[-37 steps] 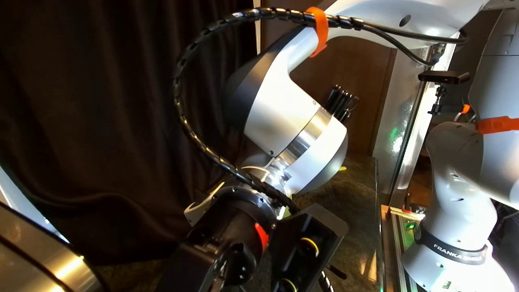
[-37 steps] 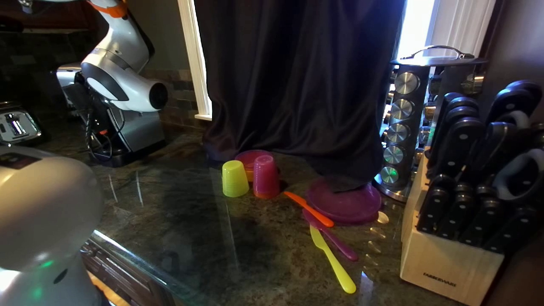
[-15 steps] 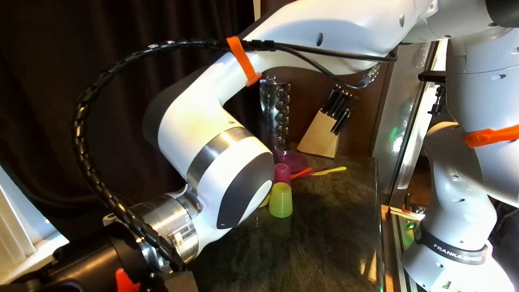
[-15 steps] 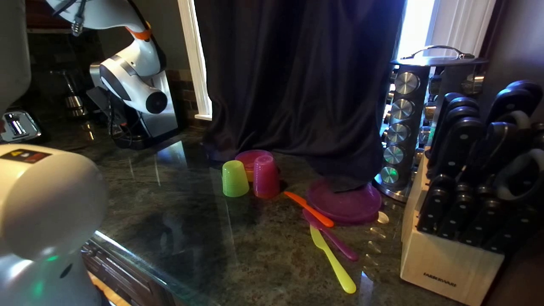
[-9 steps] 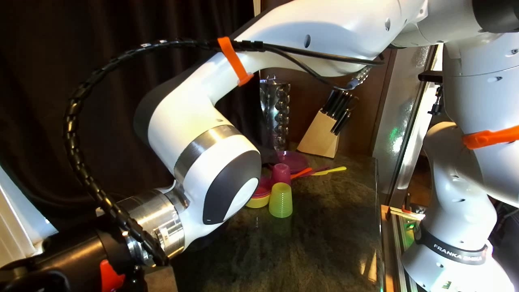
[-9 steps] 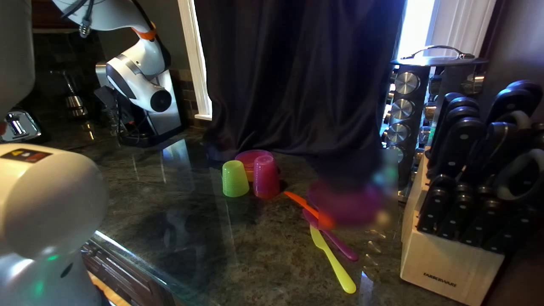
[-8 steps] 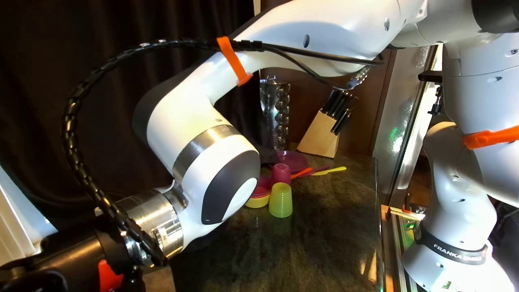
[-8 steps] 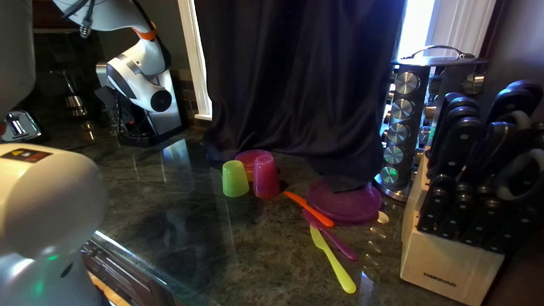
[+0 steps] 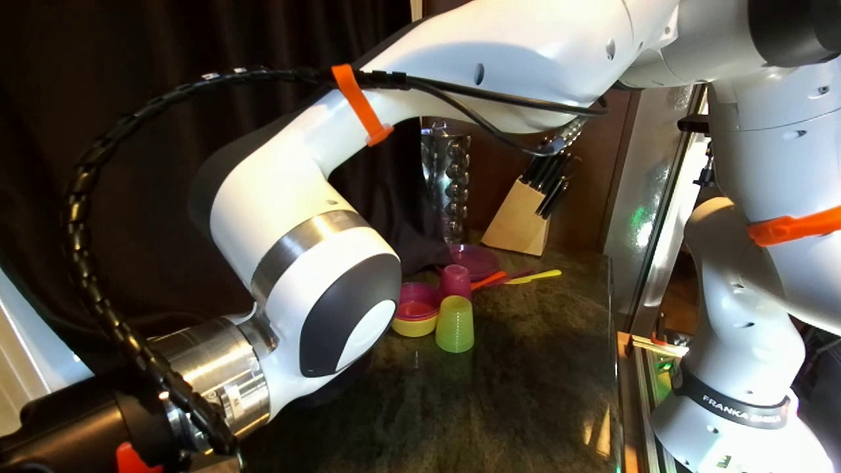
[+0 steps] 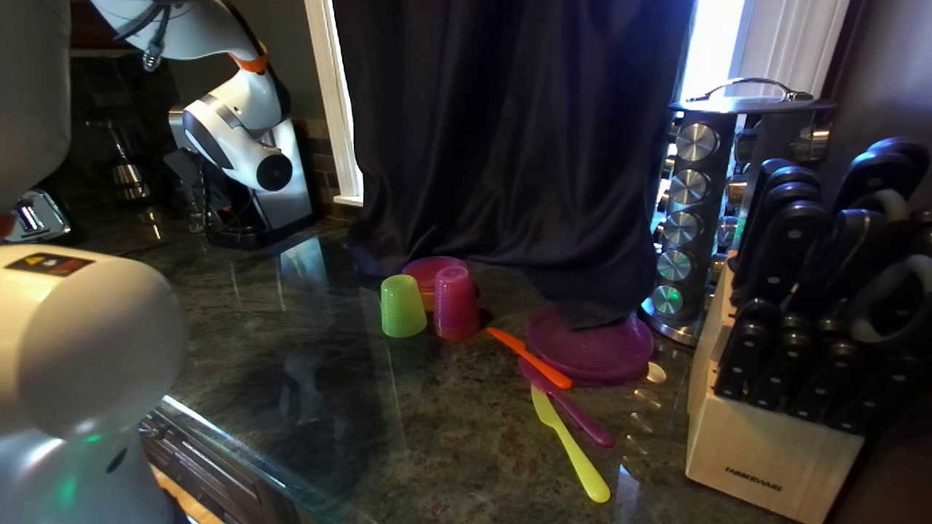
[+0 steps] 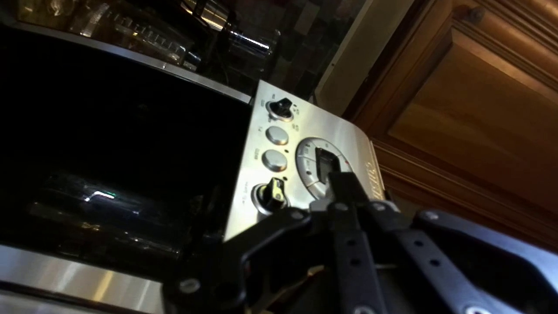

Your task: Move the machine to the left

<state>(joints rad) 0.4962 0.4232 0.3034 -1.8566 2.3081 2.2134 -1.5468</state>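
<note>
The machine is a silver toaster oven; its side (image 10: 295, 207) shows behind the arm at the back left in an exterior view. In the wrist view its brushed silver panel (image 11: 322, 120) with knobs, round buttons and a small display fills the middle, tilted. My gripper (image 11: 346, 189) is in front of this panel near the display, its fingertips together with nothing visible between them. I cannot tell if they touch the panel. In an exterior view my black gripper base (image 9: 72, 420) is at the lower left, its fingers out of frame; the machine is out of that view.
A green cup (image 10: 403, 306), pink cup (image 10: 456, 302), bowl (image 9: 417, 315), purple plate (image 10: 590, 346) and plastic knives (image 10: 571, 444) lie on the dark counter. A knife block (image 10: 772, 451) and spice rack (image 10: 681, 225) stand beyond, a toaster (image 10: 36, 215) far left. A dark curtain (image 10: 510, 131) hangs behind.
The machine has shifted right and back in an exterior view, along with my arm, and left the other picture's lower-left corner. My arm moved slightly further the same way in the last half second.
</note>
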